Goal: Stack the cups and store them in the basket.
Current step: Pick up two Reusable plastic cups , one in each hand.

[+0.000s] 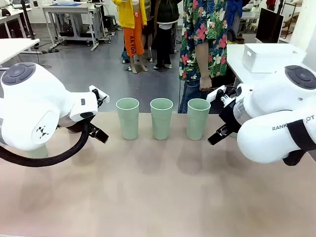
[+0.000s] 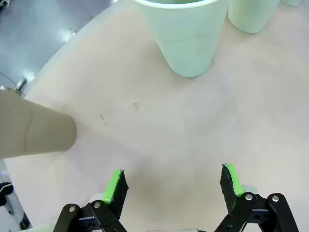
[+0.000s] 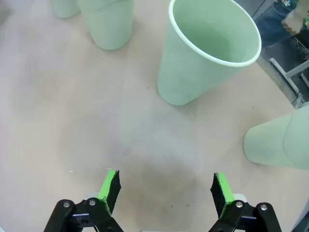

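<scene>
Three pale mint tapered plastic cups stood mid-frame, probably light, stiff and slick; pinch one wall near the rim. Left gripper and right gripper gaped empty

The beige table carries three mint cups, upright in a row. A tan cup rests on it too.
</scene>
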You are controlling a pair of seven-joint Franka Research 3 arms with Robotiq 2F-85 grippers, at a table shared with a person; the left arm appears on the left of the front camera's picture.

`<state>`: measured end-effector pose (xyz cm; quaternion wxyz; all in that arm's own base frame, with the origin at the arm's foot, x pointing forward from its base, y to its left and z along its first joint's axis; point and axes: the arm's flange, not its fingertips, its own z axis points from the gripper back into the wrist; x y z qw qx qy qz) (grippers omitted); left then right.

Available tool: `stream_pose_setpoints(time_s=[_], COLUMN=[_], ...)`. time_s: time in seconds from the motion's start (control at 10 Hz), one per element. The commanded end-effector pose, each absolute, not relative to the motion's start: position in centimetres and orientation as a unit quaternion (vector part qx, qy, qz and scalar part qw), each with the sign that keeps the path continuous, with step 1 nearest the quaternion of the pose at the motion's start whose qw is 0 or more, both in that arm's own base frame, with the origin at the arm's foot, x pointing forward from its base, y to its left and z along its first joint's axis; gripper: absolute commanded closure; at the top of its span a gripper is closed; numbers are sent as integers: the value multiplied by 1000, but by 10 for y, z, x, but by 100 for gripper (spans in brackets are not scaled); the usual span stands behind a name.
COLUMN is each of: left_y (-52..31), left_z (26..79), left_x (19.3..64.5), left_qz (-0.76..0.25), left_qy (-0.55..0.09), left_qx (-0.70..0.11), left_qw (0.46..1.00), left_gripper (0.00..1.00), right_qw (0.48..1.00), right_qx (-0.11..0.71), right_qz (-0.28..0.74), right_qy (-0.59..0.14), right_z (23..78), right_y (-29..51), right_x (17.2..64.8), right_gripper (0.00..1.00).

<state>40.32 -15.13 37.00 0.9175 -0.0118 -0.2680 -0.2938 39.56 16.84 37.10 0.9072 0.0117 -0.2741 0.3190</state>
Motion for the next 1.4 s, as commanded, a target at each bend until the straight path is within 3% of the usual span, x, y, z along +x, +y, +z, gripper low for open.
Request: stream_pose_setpoints(time_s=[0.0,0.9,1.3], left_y=[-151,-151,-129], left_z=[370,370,463], left_x=[403,403,420], left_qz=[-294,-294,-312], left_qy=[-268,-268,-268], left_qx=[-12,-12,-55], left_qw=[917,918,910], left_gripper=[0,0,0], right_qw=[907,907,902], right_qx=[12,11,27], right_qz=[319,319,326], right_qy=[-274,-274,-283], right_z=[371,371,463], right_y=[168,169,159], right_x=[396,396,417], right_gripper=[0,0,0])
